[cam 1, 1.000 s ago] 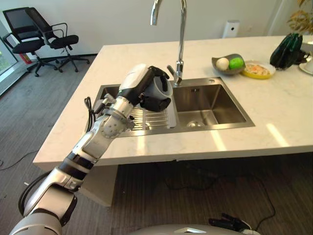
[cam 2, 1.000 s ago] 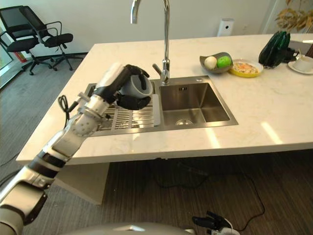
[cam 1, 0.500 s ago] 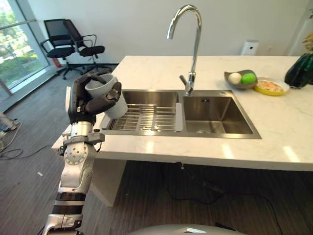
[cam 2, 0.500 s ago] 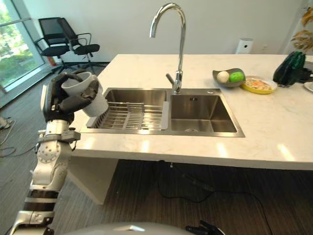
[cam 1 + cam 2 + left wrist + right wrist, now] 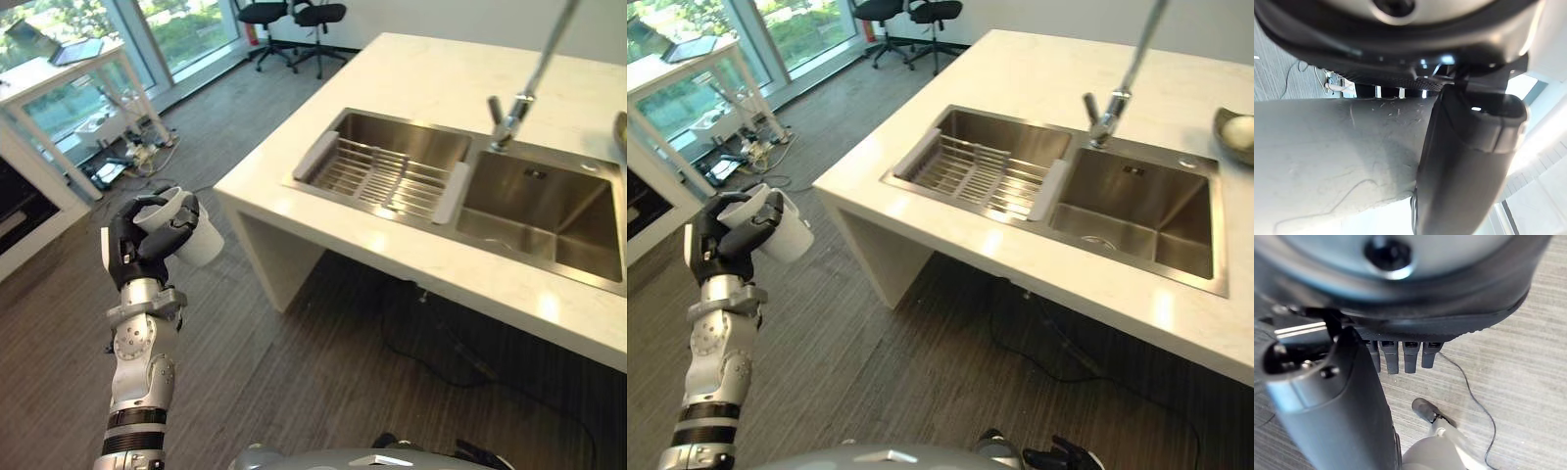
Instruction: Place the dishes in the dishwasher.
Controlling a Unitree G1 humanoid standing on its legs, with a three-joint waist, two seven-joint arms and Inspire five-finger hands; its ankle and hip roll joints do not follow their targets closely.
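Observation:
A grey cup (image 5: 192, 235) is held tilted in my left hand (image 5: 137, 253), whose fingers and thumb are curled round its rim and side. Hand and cup hang over the grey floor, well to the left of the counter's corner. In the left wrist view the cup's scratched wall (image 5: 1327, 161) lies against the dark thumb (image 5: 1469, 156). My right hand (image 5: 1400, 355) hangs over the floor with its fingers straight and nothing in it.
The white counter (image 5: 411, 73) carries a double steel sink with a drying rack (image 5: 387, 174) in the left basin and a tap (image 5: 509, 113). A white table (image 5: 59, 83) with a laptop stands at the far left. Office chairs (image 5: 294, 20) are beyond.
The camera has swung left and down, so the whole scene has shifted. My left hand, still holding the cup, now sits lower and away from the sink, over the floor.

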